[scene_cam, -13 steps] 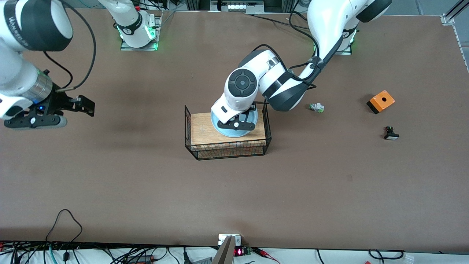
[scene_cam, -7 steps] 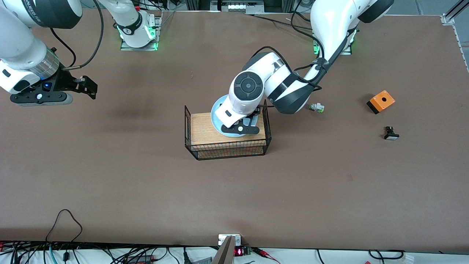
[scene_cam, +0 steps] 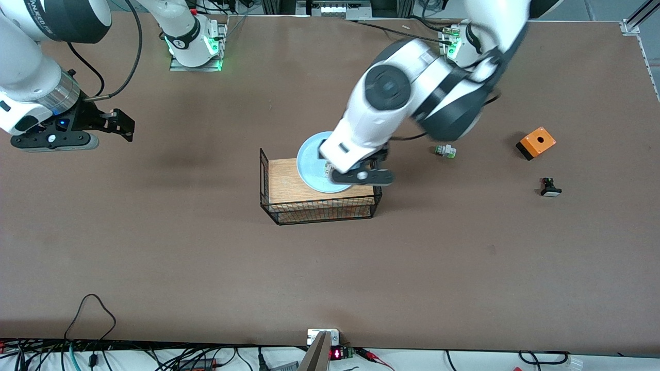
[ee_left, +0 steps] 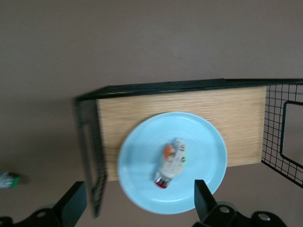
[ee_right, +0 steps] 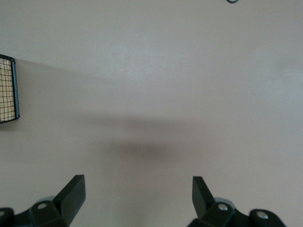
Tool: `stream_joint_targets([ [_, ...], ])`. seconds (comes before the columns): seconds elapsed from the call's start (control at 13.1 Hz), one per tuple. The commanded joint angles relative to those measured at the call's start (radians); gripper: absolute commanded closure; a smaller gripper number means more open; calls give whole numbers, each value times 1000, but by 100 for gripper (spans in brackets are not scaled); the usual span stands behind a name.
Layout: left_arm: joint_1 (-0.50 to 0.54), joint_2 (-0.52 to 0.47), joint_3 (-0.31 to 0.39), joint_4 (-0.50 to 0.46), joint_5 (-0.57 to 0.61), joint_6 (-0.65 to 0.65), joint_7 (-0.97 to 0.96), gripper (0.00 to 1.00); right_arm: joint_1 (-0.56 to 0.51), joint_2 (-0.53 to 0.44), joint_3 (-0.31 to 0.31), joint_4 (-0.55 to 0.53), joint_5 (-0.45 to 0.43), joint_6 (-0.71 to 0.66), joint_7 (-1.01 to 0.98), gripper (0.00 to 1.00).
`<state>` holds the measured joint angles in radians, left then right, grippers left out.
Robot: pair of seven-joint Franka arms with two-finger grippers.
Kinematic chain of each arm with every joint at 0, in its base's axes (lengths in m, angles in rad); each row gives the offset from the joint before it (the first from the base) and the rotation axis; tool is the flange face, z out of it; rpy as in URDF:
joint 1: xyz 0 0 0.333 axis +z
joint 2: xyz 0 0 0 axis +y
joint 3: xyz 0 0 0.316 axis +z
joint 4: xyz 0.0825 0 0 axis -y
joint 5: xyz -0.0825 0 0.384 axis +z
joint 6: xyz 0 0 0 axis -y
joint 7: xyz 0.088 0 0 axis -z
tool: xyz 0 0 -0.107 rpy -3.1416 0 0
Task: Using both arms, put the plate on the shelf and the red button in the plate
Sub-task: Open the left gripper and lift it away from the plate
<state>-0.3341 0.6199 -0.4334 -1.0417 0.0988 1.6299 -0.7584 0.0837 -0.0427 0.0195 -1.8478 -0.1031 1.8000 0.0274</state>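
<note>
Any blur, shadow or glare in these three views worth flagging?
Front view: the left arm over the plate is smeared by motion; the right claw is crisp, with soft shadows on the table near it. Left wrist view: softly blurred, the red button on the plate lacks detail. Right wrist view: even light, one diffuse shadow, no glare.

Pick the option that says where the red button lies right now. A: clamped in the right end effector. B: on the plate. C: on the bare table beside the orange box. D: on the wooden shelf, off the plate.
B: the left wrist view shows the red button lying on the plate, between the open fingers of the left end effector.
</note>
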Motion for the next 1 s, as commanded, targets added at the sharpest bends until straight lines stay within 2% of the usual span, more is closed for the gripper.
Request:
stream_joint_targets([
  [0.0, 136, -126, -4, -26, 15, -109, 13, 0, 71, 32, -121, 31, 7, 1, -20, 0],
  [0.15, 257, -173, -7, -26, 13, -160, 22, 0, 56, 32, -119, 30, 25, 1, -47, 0],
  [0.38, 444, -180, -8, -24, 12, -209, 262, 0, 44, 33, -118, 32, 42, -4, -47, 0],
  [0.54, 521, -180, -7, -24, 13, -209, 374, 0, 54, 70, -116, 71, 51, -11, -46, 0],
  [0.69, 559, -199, -5, -32, 15, -209, 447, 0, 54, 90, -115, 97, 120, -11, -47, 0],
  [0.77, 558, -228, 17, -55, 13, -205, 531, 0, 51, 102, -115, 104, 147, -11, -47, 0],
  [0.92, 439, -307, 219, -160, -2, -164, 647, 0, 53, 107, -116, 114, 178, -11, -41, 0],
])
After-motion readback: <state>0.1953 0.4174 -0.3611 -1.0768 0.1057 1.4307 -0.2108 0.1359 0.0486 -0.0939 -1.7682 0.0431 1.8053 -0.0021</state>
